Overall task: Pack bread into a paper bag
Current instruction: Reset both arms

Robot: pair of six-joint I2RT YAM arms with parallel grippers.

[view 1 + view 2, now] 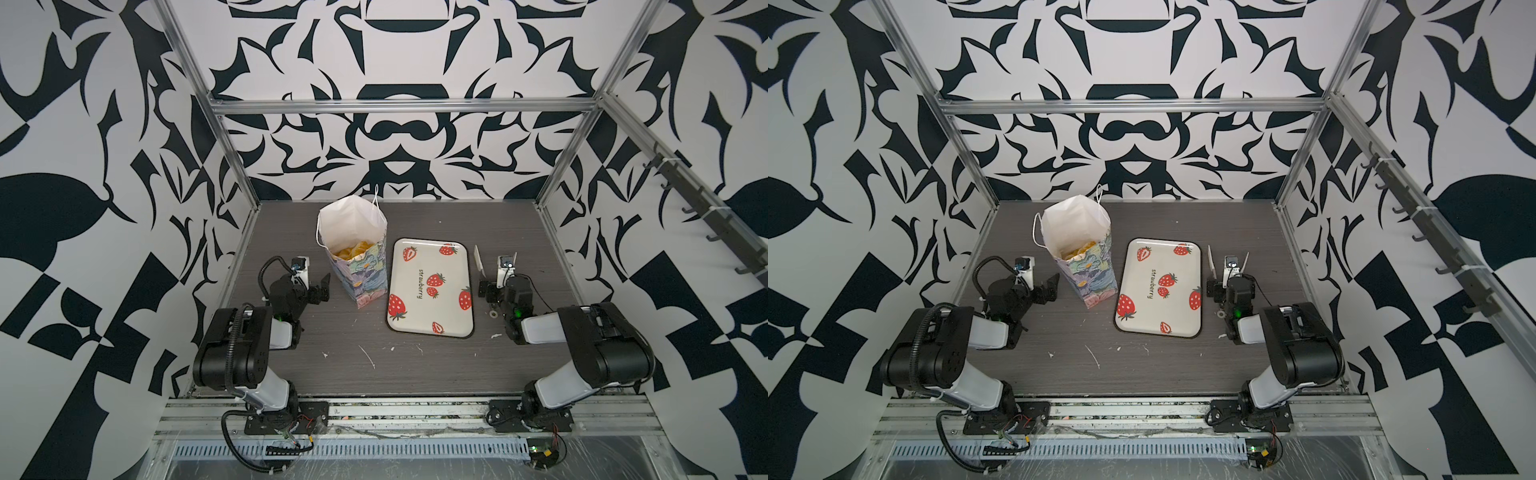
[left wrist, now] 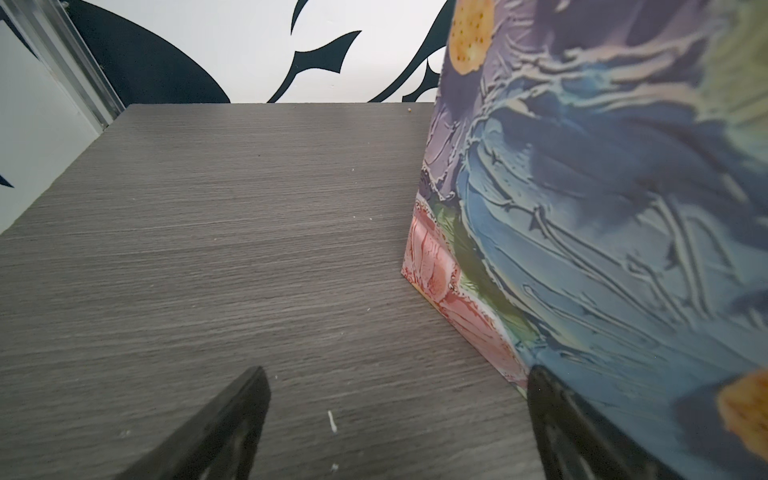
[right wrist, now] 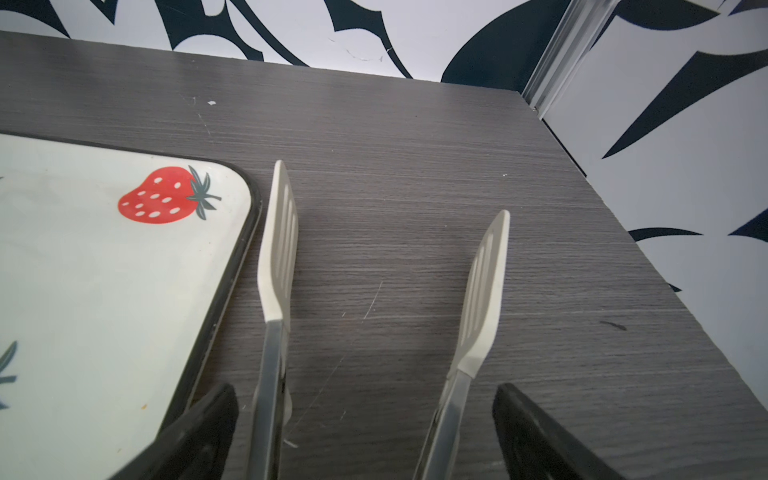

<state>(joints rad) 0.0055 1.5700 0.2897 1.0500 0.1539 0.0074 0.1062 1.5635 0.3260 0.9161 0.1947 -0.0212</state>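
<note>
The grey counter (image 1: 415,374) carries the tall paper bag (image 1: 361,278), upright and open-mouthed. It looks thin-walled and apt to buckle or tip, so it is best steadied low. The bare strawberry tray (image 1: 449,274) lies just beside it. The left hand (image 2: 397,370), fingers apart, waits by the bag's foot, while the right hand (image 3: 365,388), spread wide, flanks the tongs (image 3: 278,232). The bread (image 1: 353,250) sits deep in the bag, light and probably slippery.

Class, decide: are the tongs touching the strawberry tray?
Apart. The right wrist view shows a strip of bare table between the nearest tong blade and the tray's dark rim.
</note>
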